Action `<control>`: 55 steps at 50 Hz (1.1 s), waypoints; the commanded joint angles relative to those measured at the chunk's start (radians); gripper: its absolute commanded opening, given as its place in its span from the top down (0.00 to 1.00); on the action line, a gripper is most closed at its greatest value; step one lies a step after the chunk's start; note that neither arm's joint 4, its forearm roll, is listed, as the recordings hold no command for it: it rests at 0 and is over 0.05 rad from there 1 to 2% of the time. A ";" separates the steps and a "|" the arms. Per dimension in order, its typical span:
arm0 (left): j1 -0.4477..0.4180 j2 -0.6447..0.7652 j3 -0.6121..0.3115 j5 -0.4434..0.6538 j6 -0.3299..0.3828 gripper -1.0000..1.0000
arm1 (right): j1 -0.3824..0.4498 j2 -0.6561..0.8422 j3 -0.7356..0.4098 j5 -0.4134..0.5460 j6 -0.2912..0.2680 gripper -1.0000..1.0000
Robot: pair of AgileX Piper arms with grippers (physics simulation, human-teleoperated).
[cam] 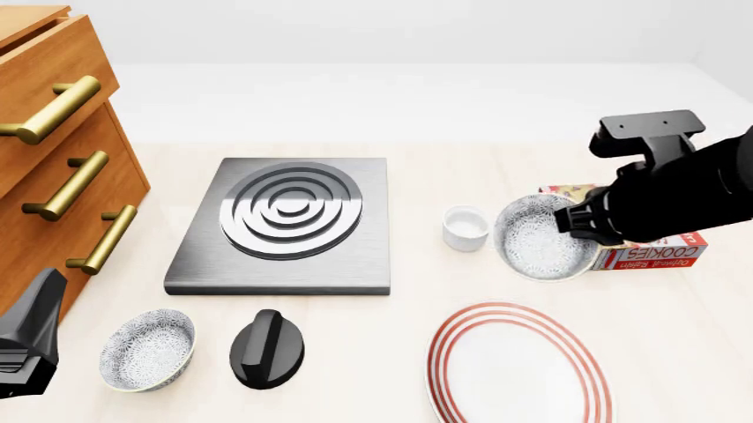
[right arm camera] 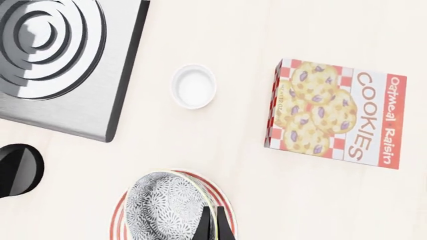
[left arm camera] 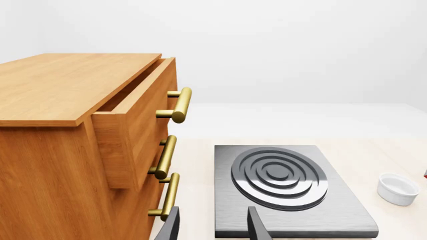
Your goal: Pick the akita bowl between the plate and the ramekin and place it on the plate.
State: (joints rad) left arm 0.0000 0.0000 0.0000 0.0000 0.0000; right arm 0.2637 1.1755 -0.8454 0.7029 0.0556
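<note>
The counter [cam: 471, 115] is pale wood. Taking the stove plate [cam: 286, 225] as the landmark: the dresser [cam: 48, 141] stands just beside it on the left, top drawer pulled partly out, three brass handles [cam: 73, 183] facing the stove plate. The plate [cam: 518, 366], white with red rings, lies on the counter to the right of the stove plate and nearer the camera, cut off by the lower edge of the front view.

The right arm [cam: 689, 189] reaches in well to the right of the stove plate, above a cookie box [right arm camera: 337, 114] that lies flat on the counter. The right gripper [right arm camera: 213, 227] has its fingers closed to a thin gap on the rim of the bowl [cam: 541, 236], which is lifted off the counter and tilted, its speckled inside turned toward the camera. In the right wrist view the bowl hangs over the plate.

The second bowl [cam: 147, 349] sits upright on the counter in front of the stove plate's left corner. A black knob [cam: 267, 348] lies just right of it, apart from it. The ramekin [cam: 466, 227] stands between the stove plate and the held bowl.

The left gripper [left arm camera: 213, 225] hovers beside the dresser, fingers spread with nothing between them.
</note>
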 commanded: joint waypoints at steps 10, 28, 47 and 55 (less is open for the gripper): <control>0.000 0.000 0.000 0.000 0.000 0.00 | 0.071 -0.118 0.191 -0.013 0.018 1.00; 0.000 0.000 0.000 0.000 0.000 0.00 | 0.108 -0.105 0.321 -0.090 0.059 1.00; 0.000 0.000 0.000 0.000 0.000 0.00 | 0.139 0.016 0.403 -0.233 0.081 1.00; 0.000 0.000 0.000 0.000 0.000 0.00 | 0.131 0.124 0.432 -0.340 0.087 1.00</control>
State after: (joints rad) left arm 0.0000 0.0000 0.0000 0.0000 0.0000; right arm 0.3968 1.2039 -0.4485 0.4651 0.1327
